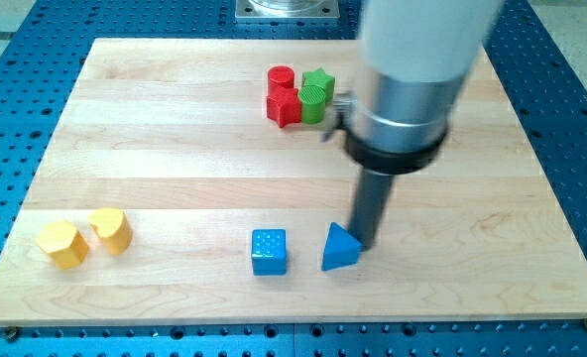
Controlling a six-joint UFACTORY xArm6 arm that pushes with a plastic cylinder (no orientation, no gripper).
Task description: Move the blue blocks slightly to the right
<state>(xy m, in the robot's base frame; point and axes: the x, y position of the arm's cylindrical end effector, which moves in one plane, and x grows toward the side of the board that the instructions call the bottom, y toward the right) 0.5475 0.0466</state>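
Now our tip [361, 245] is touching the blue plastic triangular block's [340, 249] right side — we're needing its left; no claw here.

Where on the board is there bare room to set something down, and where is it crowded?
Free: the wide stretch between the yellow blocks and the red blocks, and the view's right side beyond my tip. Crowded: the top cluster of red blocks and green blocks, and around the blue cube and blue triangular block, where my tip sits.
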